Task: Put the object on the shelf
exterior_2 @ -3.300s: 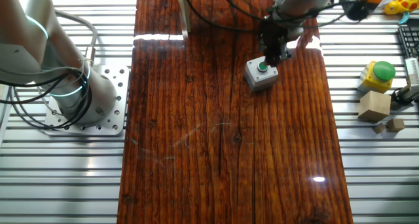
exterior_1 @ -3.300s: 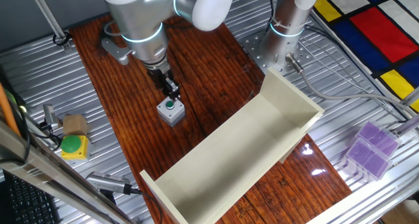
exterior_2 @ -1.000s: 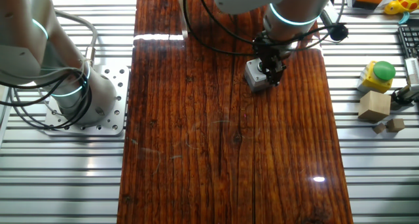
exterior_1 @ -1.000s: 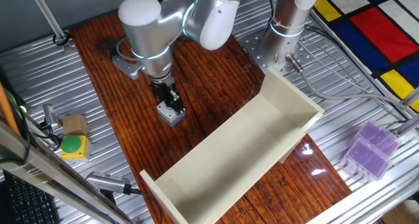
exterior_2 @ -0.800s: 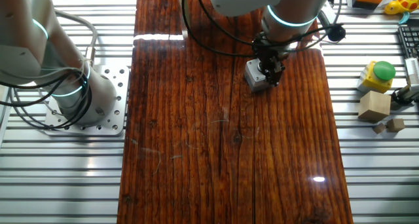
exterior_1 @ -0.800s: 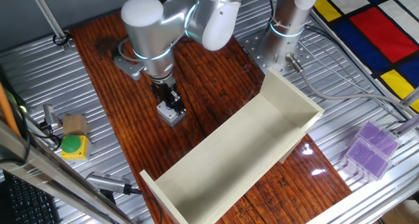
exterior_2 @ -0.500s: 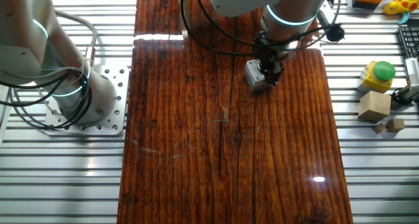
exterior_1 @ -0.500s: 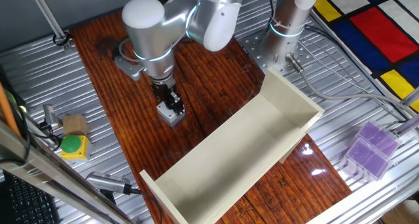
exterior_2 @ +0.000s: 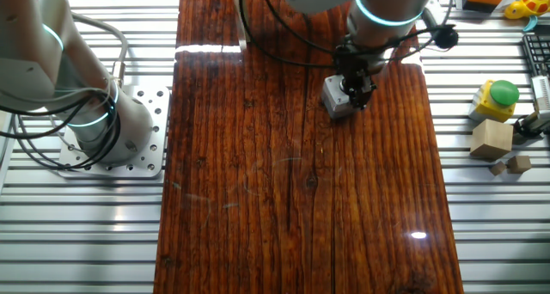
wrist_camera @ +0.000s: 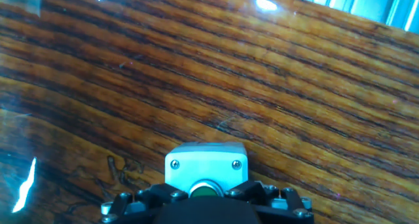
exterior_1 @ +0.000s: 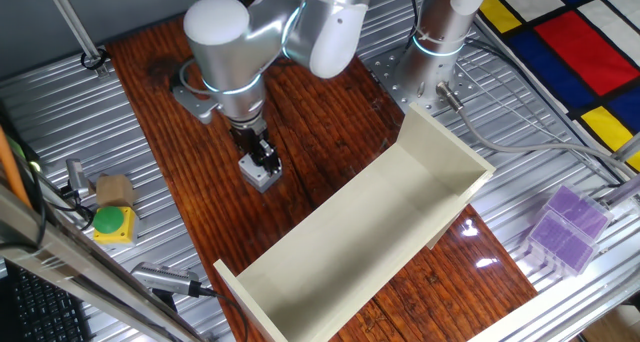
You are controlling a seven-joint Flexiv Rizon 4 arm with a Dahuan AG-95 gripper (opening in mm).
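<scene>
The object, a small light-grey box (exterior_1: 263,176) with a green button, stands on the wooden table left of the shelf (exterior_1: 370,222), a long cream-white trough lying diagonally. My gripper (exterior_1: 261,160) points straight down over the box, with its fingers on either side of the button on its top. The other fixed view shows the box (exterior_2: 333,102) half hidden under the gripper (exterior_2: 353,93). In the hand view the box (wrist_camera: 206,161) sits under the fingers, its green button partly hidden by the gripper (wrist_camera: 206,201). The jaws look close to the button's sides.
A yellow box with a green button (exterior_1: 112,222) and a tan wooden block (exterior_1: 113,189) lie on the metal slats to the left. Purple translucent boxes (exterior_1: 565,227) sit at the right. A second arm's base (exterior_1: 438,44) stands behind the shelf.
3.3 s ago my gripper hung just above the box with the button showing. It has since come down around the button. Over the last second almost nothing has moved.
</scene>
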